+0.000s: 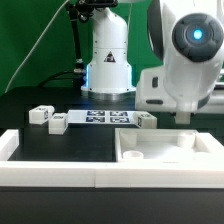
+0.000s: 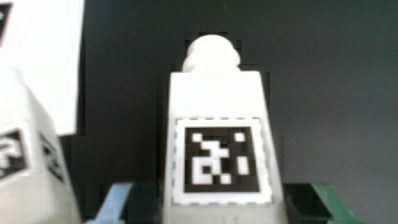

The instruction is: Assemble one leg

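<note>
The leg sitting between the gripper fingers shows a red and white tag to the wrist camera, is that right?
No. The tag on the leg between the fingers of the gripper is black and white, not red and white; the wrist view shows it.

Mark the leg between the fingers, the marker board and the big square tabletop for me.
leg (image 2: pixel 217 150): wrist view, on the tag on its face.
marker board (image 1: pixel 100 119): exterior view, middle of the board.
tabletop (image 1: pixel 160 150): exterior view, bare top face.
</note>
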